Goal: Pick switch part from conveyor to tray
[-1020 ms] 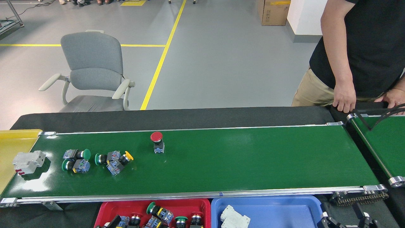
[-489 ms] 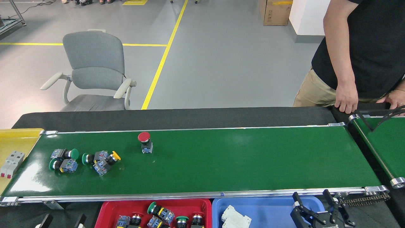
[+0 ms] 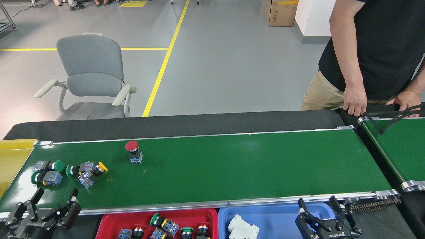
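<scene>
So the red mushroom-head switch part (image 3: pixel 133 151) is standing upright on the conveyor (image 3: pixel 232 166), left of the belt's middle and closer to its far rail. Further toward the conveyor's left end there's a little pile: two green-capped switches (image 3: pixel 46 171) side by side, then a green one and a yellow one (image 3: pixel 87 170) tangled together.

Left gripper (image 3: pixel 49 207) hangs over the conveyor's near-left corner, fingers spread, nothing in it. Right gripper (image 3: pixel 323 215) is off the belt's near rail, above the blue tray (image 3: pixel 282 219), also spread and empty.

The red tray (image 3: pixel 159 220) with more switches sits below the conveyor's near rail. A person (image 3: pixel 372 56) stands at its far right end.
</scene>
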